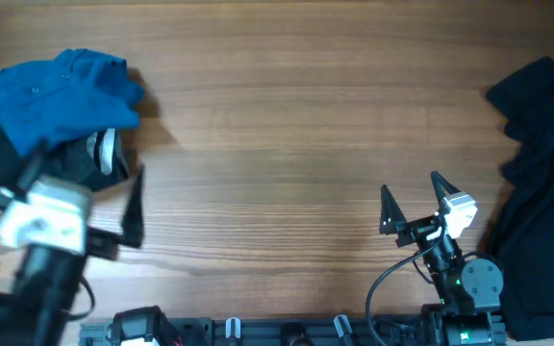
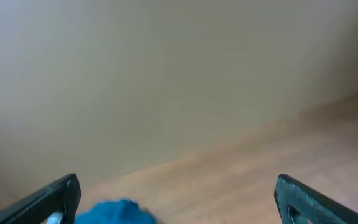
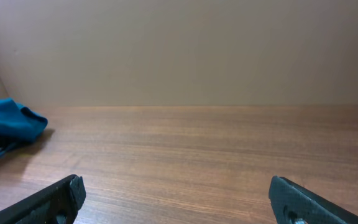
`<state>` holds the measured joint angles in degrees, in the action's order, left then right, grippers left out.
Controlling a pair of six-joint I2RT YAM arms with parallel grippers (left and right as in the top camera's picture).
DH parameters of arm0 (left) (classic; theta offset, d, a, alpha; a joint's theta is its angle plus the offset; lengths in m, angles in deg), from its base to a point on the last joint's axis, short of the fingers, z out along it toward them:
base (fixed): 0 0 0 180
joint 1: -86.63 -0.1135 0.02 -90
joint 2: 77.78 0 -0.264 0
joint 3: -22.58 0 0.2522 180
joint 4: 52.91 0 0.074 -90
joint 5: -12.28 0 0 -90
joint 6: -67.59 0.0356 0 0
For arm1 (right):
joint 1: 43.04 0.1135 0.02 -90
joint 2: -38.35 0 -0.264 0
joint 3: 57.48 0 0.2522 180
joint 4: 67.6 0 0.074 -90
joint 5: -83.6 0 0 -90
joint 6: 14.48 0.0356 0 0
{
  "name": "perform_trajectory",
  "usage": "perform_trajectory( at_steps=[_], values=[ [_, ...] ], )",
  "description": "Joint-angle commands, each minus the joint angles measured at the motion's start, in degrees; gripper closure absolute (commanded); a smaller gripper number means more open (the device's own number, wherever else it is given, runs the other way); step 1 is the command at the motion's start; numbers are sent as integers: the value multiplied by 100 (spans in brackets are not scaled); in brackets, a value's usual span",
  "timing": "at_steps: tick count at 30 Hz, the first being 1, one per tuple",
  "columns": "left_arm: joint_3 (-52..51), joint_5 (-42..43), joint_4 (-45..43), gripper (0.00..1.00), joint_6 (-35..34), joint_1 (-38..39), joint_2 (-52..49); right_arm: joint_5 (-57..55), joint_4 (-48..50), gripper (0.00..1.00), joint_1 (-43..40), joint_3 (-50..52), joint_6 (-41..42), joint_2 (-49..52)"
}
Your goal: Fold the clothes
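Overhead: left gripper [image 1: 83,188] splayed wide high up on blue shirt's side; right gripper [image 1: 411,185] splayed too.

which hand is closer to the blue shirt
Left. The left hand is high up on the blue shirt's side; the right hand is far across the table.
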<state>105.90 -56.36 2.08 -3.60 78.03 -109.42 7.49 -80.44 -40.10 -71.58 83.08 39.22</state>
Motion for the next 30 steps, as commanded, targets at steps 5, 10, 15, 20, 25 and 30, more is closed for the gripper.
perform_trajectory(
  at_steps=[5,10,15,20,25,30],
  values=[
    [-3547,647,-1014,0,131,219,2028,-52,26,0,20,4,79,-33],
    [-5348,841,-2728,0,136,654,3145,-52,26,0,20,4,79,-33],
    [-6218,1119,-3676,0,24,695,3143,-52,26,0,20,4,79,-33],
    [-6922,1097,-3880,0,-879,702,3145,-52,26,0,20,4,76,-33],
    [-6922,-114,-4070,0,-817,699,3145,-52,26,0,20,4,79,-33],
    [-6922,-409,-3845,0,-1071,699,3145,-52,26,0,20,4,79,-33]
  ],
)
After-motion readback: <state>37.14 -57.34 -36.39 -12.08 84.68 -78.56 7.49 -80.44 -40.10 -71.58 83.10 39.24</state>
